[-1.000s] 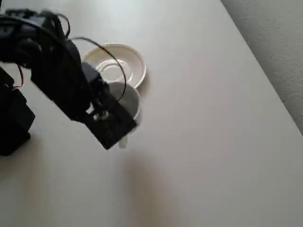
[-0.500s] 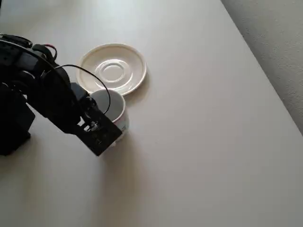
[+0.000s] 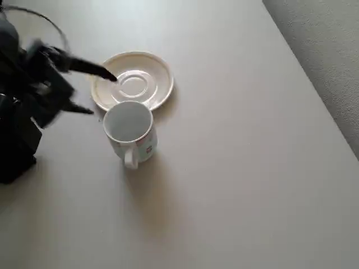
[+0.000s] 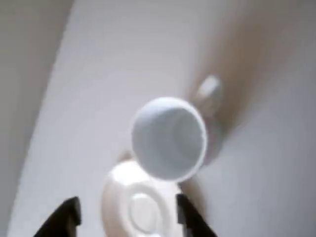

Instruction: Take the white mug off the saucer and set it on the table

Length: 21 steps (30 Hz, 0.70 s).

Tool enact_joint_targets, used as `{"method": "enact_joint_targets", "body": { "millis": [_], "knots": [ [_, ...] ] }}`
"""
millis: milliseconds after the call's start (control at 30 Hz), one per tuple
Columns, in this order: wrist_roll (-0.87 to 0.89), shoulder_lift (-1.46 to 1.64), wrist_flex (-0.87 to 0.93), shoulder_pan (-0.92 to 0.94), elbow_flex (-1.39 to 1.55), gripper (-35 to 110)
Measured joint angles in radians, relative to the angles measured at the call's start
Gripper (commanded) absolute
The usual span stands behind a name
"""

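white mug (image 3: 129,128) upright on counter (image 3: 235,168), just beside saucer (image 3: 133,81). hand (image 3: 95,92) spread, holding nothing.

White mug (image 3: 129,130) upright on table (image 3: 235,168), beside empty saucer (image 3: 160,75)

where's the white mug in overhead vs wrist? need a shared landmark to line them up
Overhead view: the white mug stands upright on the table, left of centre, just below the saucer, handle toward the bottom of the picture.
Wrist view: the white mug is at centre, above the saucer, handle toward the upper right.
Shared landmark: the saucer, right beside the mug's rim in both.
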Motion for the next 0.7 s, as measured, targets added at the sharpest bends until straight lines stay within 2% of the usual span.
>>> {"method": "enact_joint_targets", "body": {
  "millis": [167, 333, 600, 700],
  "knots": [
    [0.213, 0.129, 0.104, -0.110, -0.014, -2],
    [0.453, 0.069, 0.101, -0.183, 0.067, -2],
    [0.534, 0.014, -0.189, -0.210, 0.399, -2],
    [0.545, 0.067, -0.235, -0.236, 0.535, -2]
  ]
}}
